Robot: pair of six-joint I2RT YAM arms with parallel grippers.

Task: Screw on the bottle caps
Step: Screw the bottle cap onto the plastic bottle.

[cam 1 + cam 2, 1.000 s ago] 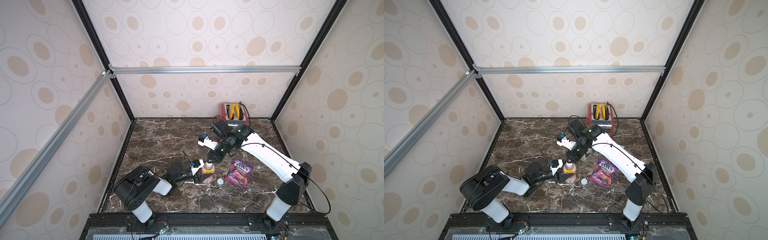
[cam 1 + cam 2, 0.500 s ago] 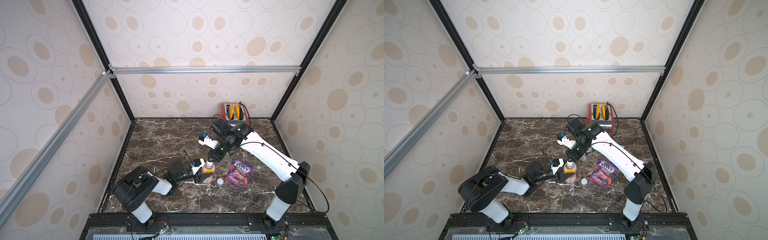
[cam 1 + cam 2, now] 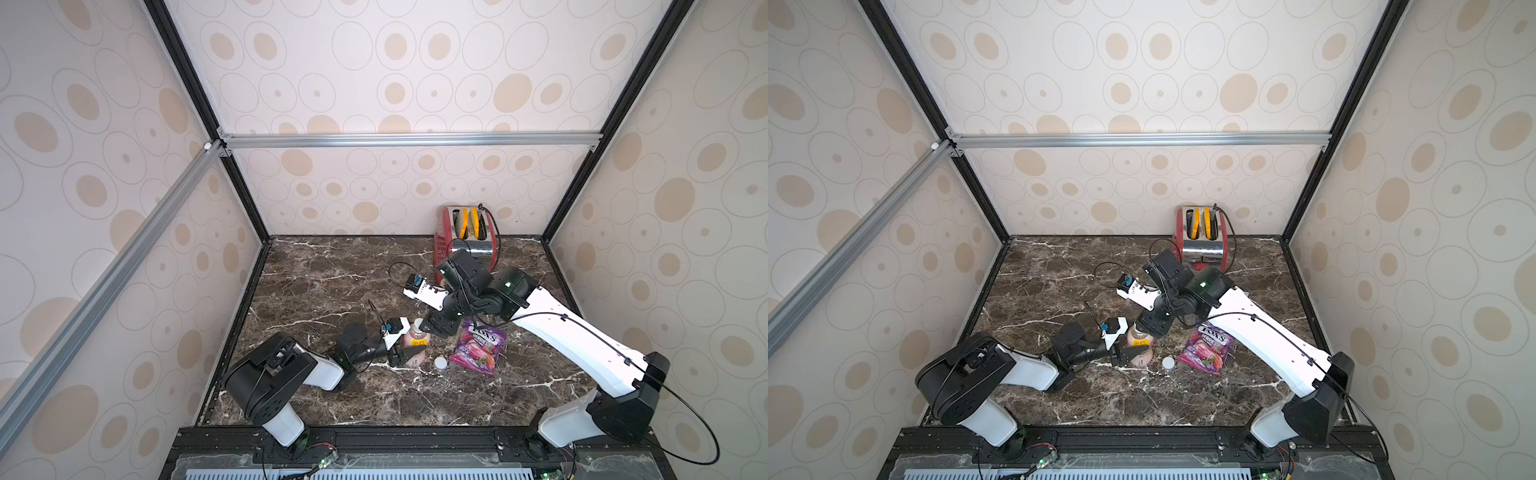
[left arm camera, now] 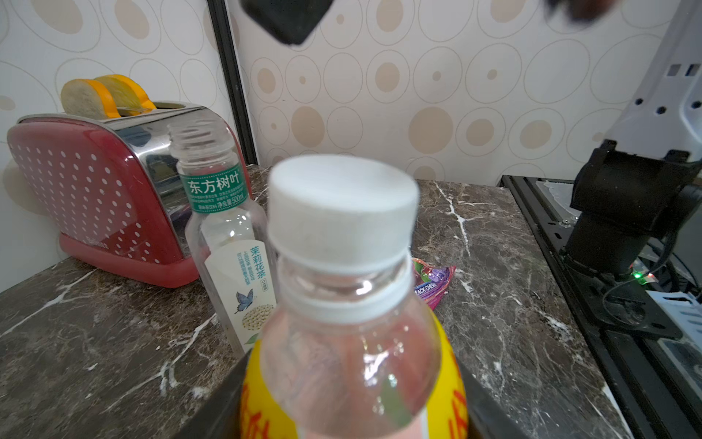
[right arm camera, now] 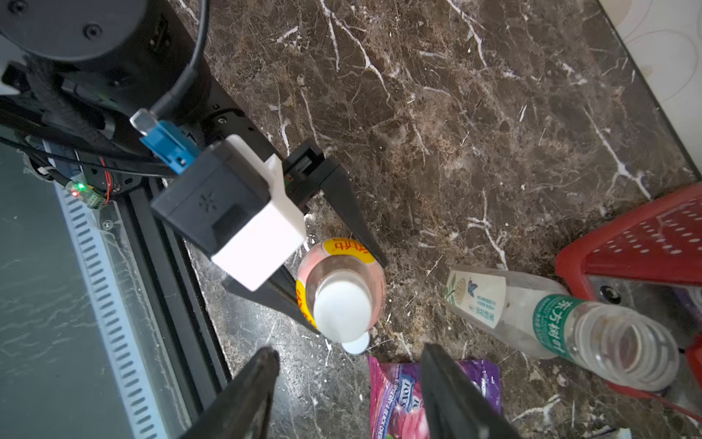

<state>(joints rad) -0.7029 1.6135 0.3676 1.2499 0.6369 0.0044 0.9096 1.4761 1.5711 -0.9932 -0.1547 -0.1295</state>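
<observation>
Left gripper clamps the pink bottle low on its body, probably to steady it upright against twisting. Right gripper hangs above with jaws apart, clear of the cap seated on its neck. Second cap lies on the table just beside it; clear bottle stands uncapped.

The counter is dark brown marble with white veins, boxed in by black frame posts at its back corners. A red and chrome toaster stands against the back edge, right of the middle. In front of it, close by, a clear bottle with a white-green label stands upright. Nearer the front edge, about midway between the left and right edges, a pink bottle with a yellow-red label stands upright. A loose white cap lies just beside its base, toward the right edge. Right of that cap a purple candy bag lies flat.
</observation>
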